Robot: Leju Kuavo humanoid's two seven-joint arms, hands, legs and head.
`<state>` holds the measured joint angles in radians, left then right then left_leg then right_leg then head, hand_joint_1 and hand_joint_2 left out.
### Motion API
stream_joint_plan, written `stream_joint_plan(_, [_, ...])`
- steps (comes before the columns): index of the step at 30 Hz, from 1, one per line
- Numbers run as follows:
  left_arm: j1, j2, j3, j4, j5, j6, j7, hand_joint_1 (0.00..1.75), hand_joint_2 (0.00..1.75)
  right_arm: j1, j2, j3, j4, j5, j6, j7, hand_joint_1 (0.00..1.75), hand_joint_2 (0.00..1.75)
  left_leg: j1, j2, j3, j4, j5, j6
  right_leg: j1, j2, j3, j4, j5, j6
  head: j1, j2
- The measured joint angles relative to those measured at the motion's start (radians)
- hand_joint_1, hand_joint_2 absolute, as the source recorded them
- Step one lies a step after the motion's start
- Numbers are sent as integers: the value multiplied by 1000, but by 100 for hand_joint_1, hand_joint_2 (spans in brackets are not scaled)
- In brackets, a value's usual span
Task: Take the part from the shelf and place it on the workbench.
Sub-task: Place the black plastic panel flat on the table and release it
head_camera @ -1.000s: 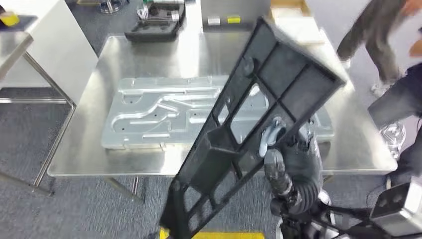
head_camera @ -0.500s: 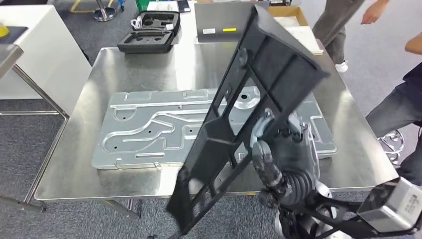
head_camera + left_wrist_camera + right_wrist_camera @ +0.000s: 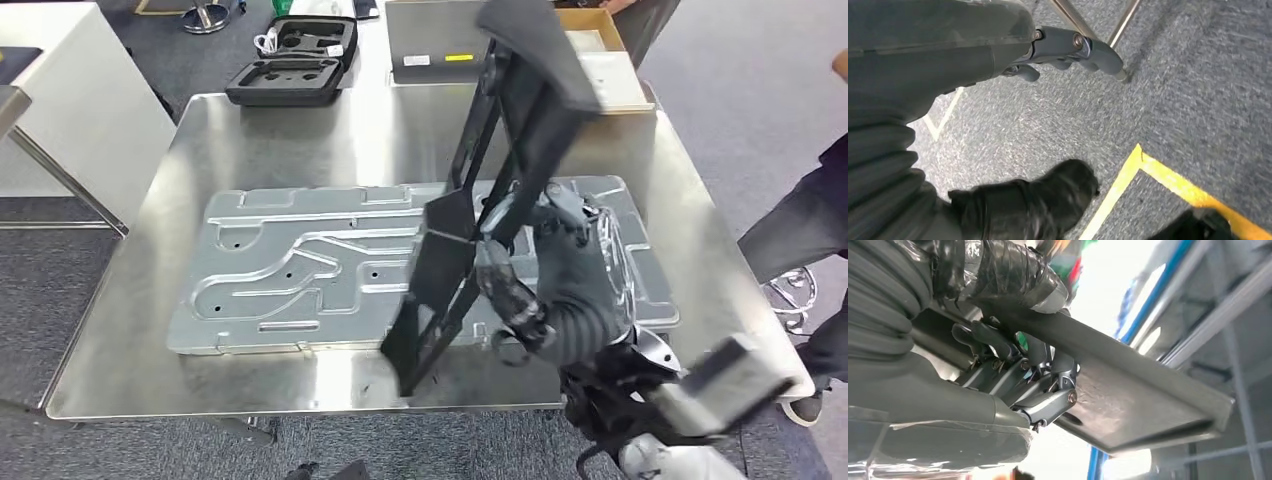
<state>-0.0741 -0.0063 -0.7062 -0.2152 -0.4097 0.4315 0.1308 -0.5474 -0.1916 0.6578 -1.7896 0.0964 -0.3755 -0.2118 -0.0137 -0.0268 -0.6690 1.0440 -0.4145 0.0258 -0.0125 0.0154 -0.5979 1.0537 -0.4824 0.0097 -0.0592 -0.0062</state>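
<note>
The part, a long black ribbed frame point(image 3: 500, 170), stands steeply tilted and nearly edge-on over the steel workbench point(image 3: 300, 130). Its lower end hangs just above the bench's near edge. My right hand point(image 3: 550, 265) grips it about midway, on its right side. Up close in the right wrist view, that hand point(image 3: 1040, 390) has its fingers wrapped around a flat bar of the black frame point(image 3: 1148, 395). My left hand point(image 3: 1068, 47) hangs beside my body above the grey carpet, fingers loosely apart and holding nothing.
A large stamped silver plate point(image 3: 300, 270) covers the middle of the bench. At the far edge lie a black foam case point(image 3: 290, 70), a grey box point(image 3: 435, 40) and a cardboard box point(image 3: 605, 55). A white cabinet point(image 3: 70, 110) stands left. A person point(image 3: 800, 225) sits at the right.
The camera has come closer to the bench. The black frame has swung from a broad slanted face to nearly edge-on and further over the table. The person at the back right is now partly hidden behind the cardboard box.
</note>
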Motion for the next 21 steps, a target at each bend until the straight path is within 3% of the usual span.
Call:
stream_joint_plan(2, [-2,0,-6,0,-5,-6,0,0,175,-46,-4,16,30,204,-3,106,173,175,1,6,-20,48,-29,-12,-5,-4,6,-4,1,-8,-5,0])
stream_joint_plan(5, [-5,0,-12,0,-11,-14,2,0,175,-114,-10,48,86,504,18,244,173,175,11,15,-105,223,-99,-28,-6,-11,10,-4,-2,-17,-10,0])
stream_joint_plan(6, [-5,0,-14,0,-11,-16,3,0,175,-136,-13,63,109,595,31,282,173,175,13,17,-127,261,-105,-30,-6,-12,10,-4,-3,-18,-10,0])
stream_joint_plan(7, [-4,-1,-17,0,-12,-18,4,0,175,-158,-16,80,133,686,45,316,173,175,15,18,-131,265,-94,-30,-7,-12,12,-3,-5,-18,-10,0])
stream_joint_plan(9, [-4,-1,-22,0,-12,-18,5,0,175,-199,-21,114,176,829,75,361,173,175,16,20,-84,163,-31,-26,-7,-12,18,-3,-10,-17,-10,0])
stream_joint_plan(11, [-6,-1,-25,0,-13,-18,6,0,175,-239,-28,141,216,938,109,388,173,175,14,19,-20,44,6,-20,-4,-11,23,-4,-16,-12,-10,0])
stream_joint_plan(12, [-7,-1,-28,0,-13,-18,6,0,175,-258,-31,153,235,979,127,396,173,175,11,19,-3,11,7,-17,-2,-12,24,-6,-17,-8,-9,0])
stream_joint_plan(16, [-8,0,-38,0,-10,-18,12,0,175,-318,-47,198,304,1106,194,417,173,175,14,17,11,-16,1,-3,0,-13,22,-7,-27,9,-8,0])
stream_joint_plan(18, [-9,-1,-40,0,-9,-17,15,0,175,-348,-58,219,334,1156,214,427,173,175,18,17,18,-25,2,5,0,-12,-16,70,-68,14,-5,0])
stream_joint_plan(20, [-10,-1,-43,0,-5,-19,17,0,175,-372,-68,243,368,1205,241,433,173,175,16,17,20,-24,-1,11,1,-12,-87,202,-114,16,-4,0])
stream_joint_plan(21, [-10,-1,-44,0,-1,-23,19,0,175,-380,-75,255,388,1229,260,435,173,175,16,17,21,-23,-3,14,2,-12,-116,247,-118,17,-4,0])
